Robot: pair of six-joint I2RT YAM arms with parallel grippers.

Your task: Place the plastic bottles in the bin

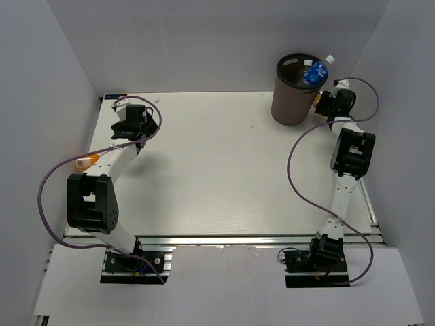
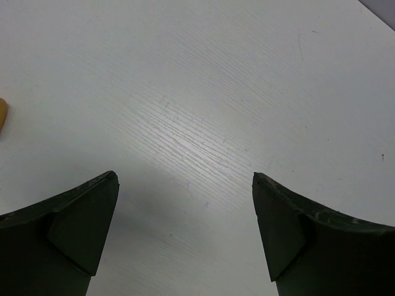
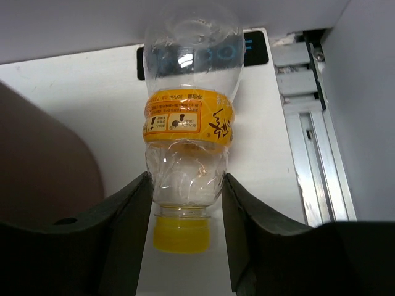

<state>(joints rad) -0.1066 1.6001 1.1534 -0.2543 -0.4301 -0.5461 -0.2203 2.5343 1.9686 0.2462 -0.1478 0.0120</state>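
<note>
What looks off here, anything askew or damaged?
The blue-labelled bottle leans tilted in the bin, white cap poking past the rim. The yellow-labelled bottle in the right hand looks crumpled near its neck.

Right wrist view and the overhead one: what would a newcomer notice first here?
A clear bottle with a yellow label and cap fills the right wrist view, clamped in the right gripper. Overhead, a blue-labelled bottle with a white cap sticks out of the brown bin at the far right of the table. The left gripper hangs open over the left side of the table.
</note>
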